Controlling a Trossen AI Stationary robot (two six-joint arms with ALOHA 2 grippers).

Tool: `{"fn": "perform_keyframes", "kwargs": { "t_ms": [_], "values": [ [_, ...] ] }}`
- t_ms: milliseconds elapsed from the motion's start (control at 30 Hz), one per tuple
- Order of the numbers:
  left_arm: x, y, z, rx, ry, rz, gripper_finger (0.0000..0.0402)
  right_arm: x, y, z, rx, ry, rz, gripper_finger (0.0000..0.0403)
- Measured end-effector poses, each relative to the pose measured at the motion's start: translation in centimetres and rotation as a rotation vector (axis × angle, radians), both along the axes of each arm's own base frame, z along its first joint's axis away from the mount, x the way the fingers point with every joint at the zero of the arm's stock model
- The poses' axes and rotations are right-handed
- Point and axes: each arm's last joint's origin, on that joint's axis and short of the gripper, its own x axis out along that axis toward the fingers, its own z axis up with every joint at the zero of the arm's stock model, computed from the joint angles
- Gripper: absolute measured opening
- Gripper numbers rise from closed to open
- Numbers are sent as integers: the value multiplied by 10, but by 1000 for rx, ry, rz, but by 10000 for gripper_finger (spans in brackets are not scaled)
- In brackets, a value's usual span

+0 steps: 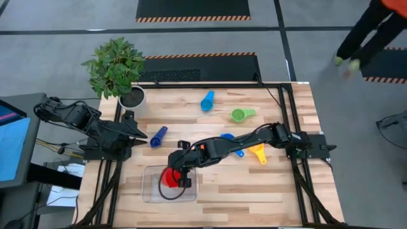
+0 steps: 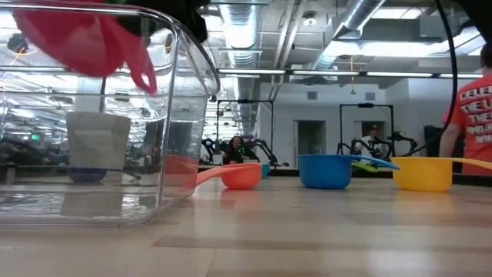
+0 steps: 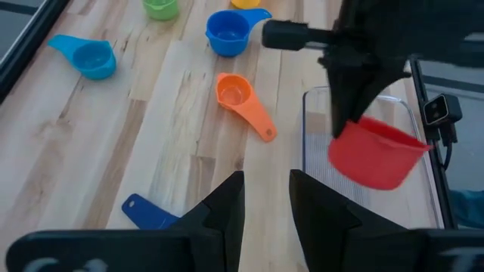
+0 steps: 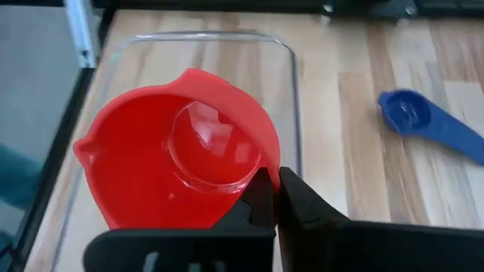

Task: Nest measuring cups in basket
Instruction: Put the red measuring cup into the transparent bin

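The right gripper (image 4: 274, 198) is closed on the rim of the red cup (image 4: 178, 162) and holds it above the basket (image 4: 291, 75), clear of the basket floor. In the low view the red cup (image 2: 84, 42) hangs near the top of the basket's clear wall (image 2: 184, 138). The right arm reaches across the table from its base on the right side to the basket, which sits at the table's near edge, left of centre (image 1: 149, 191).

The left gripper (image 3: 266, 208) has its fingers parted with nothing between them. It waits at the left side of the table, just left of the dark blue cup (image 1: 158, 136).

The remaining cups lie on the wooden table (image 1: 254, 197), outside the basket:
- Orange cup (image 3: 240, 100): near the basket, beside it, handle pointing toward the basket.
- Blue cup (image 3: 229, 32): centre of the table, partly under the right arm.
- Yellow cup (image 1: 257, 153): right of centre, next to the right arm.
- Green cup (image 1: 240, 115): farther back, right of centre.
- Light blue cup (image 1: 207, 100): far side, near centre.

A potted plant (image 1: 116, 67) stands at the far left corner of the table.
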Motion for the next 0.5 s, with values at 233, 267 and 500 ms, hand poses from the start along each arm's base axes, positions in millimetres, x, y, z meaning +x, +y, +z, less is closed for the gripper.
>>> {"fn": "perform_keyframes", "kwargs": {
  "t_ms": [233,267,500],
  "values": [
    [0,0,0,1,0,0,93,2,7,-8,-26,0,49,6],
    [0,0,0,1,0,0,93,3,9,-12,-29,8,53,6],
    [0,0,0,-7,-1,7,93,7,13,-26,-34,31,59,6]
  ]
}}
